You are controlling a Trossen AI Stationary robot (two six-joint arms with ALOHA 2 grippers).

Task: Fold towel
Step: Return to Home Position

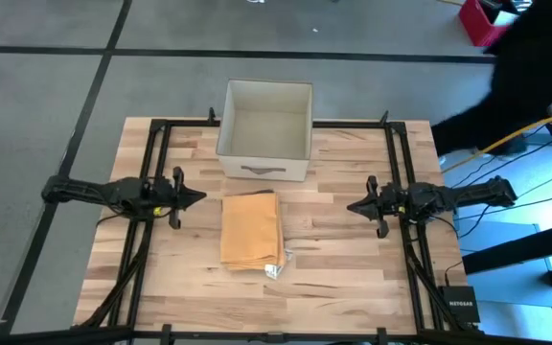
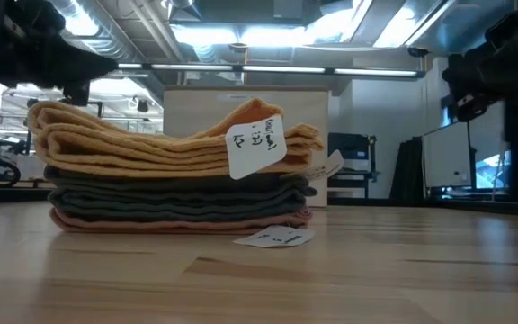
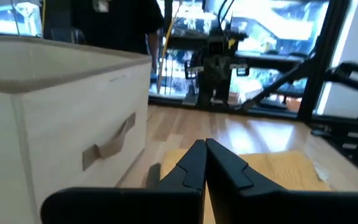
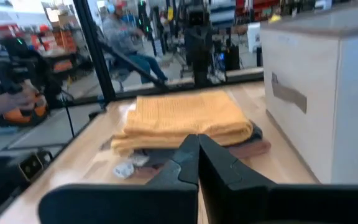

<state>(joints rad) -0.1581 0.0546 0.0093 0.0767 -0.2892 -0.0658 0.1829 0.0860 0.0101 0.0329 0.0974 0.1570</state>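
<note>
The left gripper and right gripper are hovering, jaws clenched on nothing, either side of the yellow towel, which is lying atop the dark gray towel and brown towel.

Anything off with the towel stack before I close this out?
Mostly tidy: yellow towel on dark gray towel on brown towel. Only oddities: a white tag dangles over the yellow towel's front, another sticks out from the stack's side, and a third lies on the table beside the stack.

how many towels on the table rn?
3, in one pile mid-table, before the box: yellow towel on top, dark gray towel in the middle, brown towel at the bottom. Low view shows all layers; none seems hidden.
</note>
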